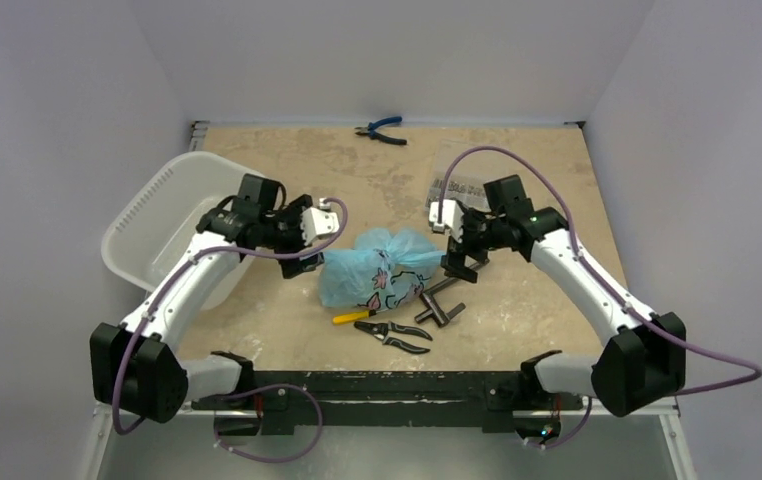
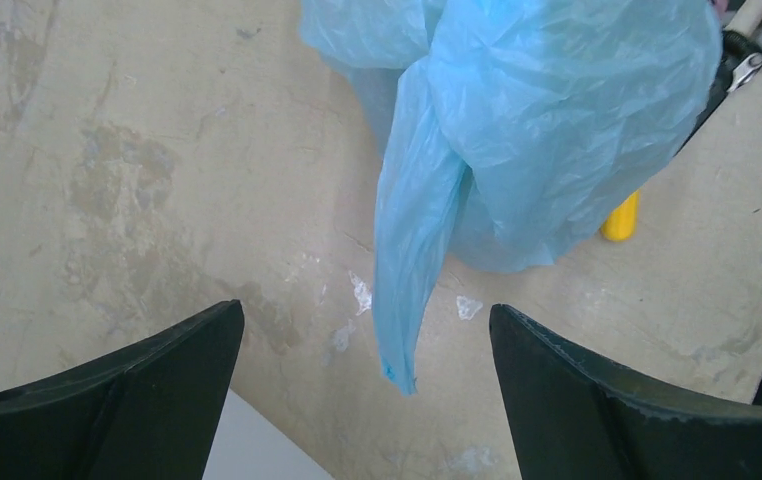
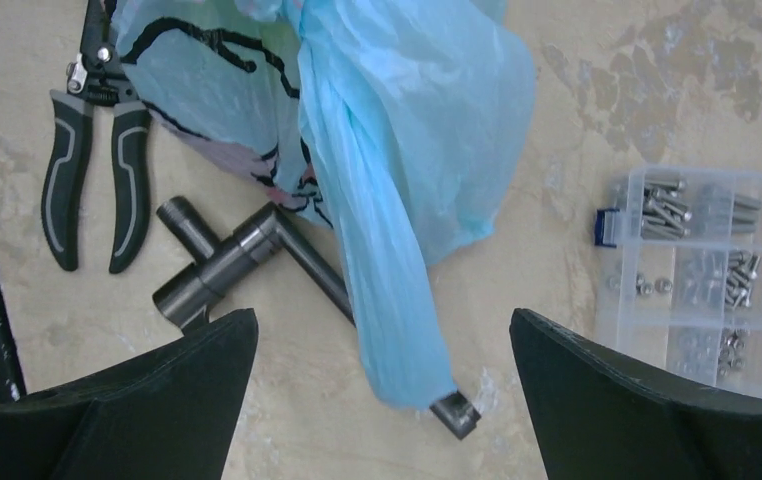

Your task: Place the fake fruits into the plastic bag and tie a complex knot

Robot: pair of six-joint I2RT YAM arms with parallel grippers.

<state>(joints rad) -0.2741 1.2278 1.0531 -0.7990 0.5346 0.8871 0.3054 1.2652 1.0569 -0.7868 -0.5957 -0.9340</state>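
Top external shows the plastic bag (image 1: 377, 270) lying bulged on the tabletop (image 1: 517, 300) between my two arms, its neck drawn into the knot (image 1: 385, 238) on the far side. The left gripper (image 2: 365, 395) stands spread wide and grasps nothing; one pointed ear (image 2: 409, 270) of the knot reaches in between its fingers without touching either. The right gripper (image 3: 385, 395) is likewise released, with the other ear (image 3: 382, 260) running between its fingers above a T-shaped metal fitting (image 3: 227, 265). To my eye the tie is made, so the step in hand is closing on the two ears to pull it tight. I would close each gripper on its own ear, then draw the arms apart, so the pull tightens the twist. If a further throw is wanted, I would pinch each ear close to its tip, where the film is narrow. As for containers, I cannot see the fake fruits through the printed film, though the rounded bulge makes me judge they are inside the bag. The white perforated tub (image 1: 157, 225) sits beside the left arm, and I cannot make out anything in it. The clear compartment box (image 3: 697, 270) near the right arm holds sorted screws and bolts.
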